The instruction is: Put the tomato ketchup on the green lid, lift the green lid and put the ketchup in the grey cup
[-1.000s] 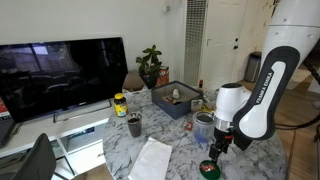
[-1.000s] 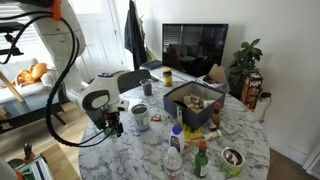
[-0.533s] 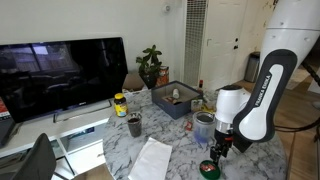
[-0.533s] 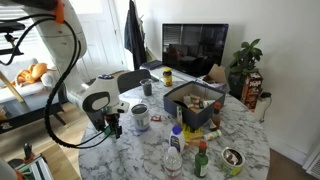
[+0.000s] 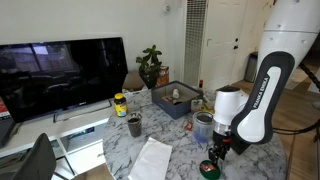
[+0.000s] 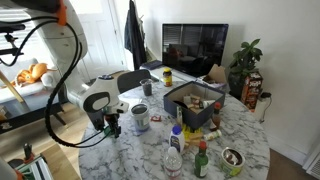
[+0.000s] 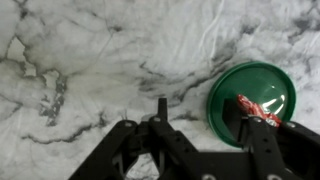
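The dark fingers [image 7: 122,145] are standing apart in the wrist view, with bare marble showing between them and nothing clamped. One of them is hanging over the near rim of the flat round dark green lid [image 7: 235,85]; whether it is touching that rim I cannot tell. The tiny flat red ketchup packet [image 7: 255,107] is lying on the lid, so the first step is looking done and lifting the lid is the step in hand. The next move is calling for the fingers to straddle the thin rim, pinch it, and raise the disc level so the packet is not sliding off before it is tipped into the light grey cylindrical cup [image 5: 203,127], which is standing near the lid, further in from the edge. In an exterior view the lid [image 5: 209,169] is sitting close to the rounded edge of the white marble worktop [image 5: 178,140], so room is lacking on that side. A folded white cloth [image 5: 152,160] is lying nearby along the same edge, and the way toward the cup is looking open.
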Controlling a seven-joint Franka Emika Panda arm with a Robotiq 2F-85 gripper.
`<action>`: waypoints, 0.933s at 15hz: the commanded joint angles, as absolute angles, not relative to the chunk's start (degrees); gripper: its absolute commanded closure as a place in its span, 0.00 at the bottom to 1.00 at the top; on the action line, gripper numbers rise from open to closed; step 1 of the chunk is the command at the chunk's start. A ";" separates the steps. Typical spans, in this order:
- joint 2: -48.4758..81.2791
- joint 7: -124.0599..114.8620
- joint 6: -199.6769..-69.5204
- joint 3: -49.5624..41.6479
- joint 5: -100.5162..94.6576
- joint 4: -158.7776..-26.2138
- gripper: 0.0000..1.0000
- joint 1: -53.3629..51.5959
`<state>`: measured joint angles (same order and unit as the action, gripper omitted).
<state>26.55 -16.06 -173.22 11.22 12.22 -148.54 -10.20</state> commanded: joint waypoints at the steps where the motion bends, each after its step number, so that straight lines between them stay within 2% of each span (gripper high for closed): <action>1: 28.51 -17.88 -173.80 10.21 12.94 -147.06 0.50 -12.13; 3: 28.90 -18.30 -173.64 10.22 13.03 -146.60 0.53 -12.27; 4: 29.09 -18.48 -173.59 10.21 13.08 -146.44 0.61 -12.31; 6: 29.41 -18.77 -173.52 10.19 13.15 -146.12 0.62 -12.34; 7: 29.33 -18.89 -173.49 10.14 13.20 -146.10 0.72 -12.29; 8: 29.30 -19.03 -173.41 10.16 13.22 -146.07 0.69 -12.29; 9: 29.31 -19.13 -173.39 10.10 13.20 -146.06 0.71 -12.32; 10: 29.31 -19.18 -173.40 10.02 13.19 -146.04 0.78 -12.31; 14: 29.40 -19.52 -173.24 10.06 13.29 -145.93 0.83 -12.25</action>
<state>27.79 -18.81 -173.20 10.74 12.27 -146.88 -11.05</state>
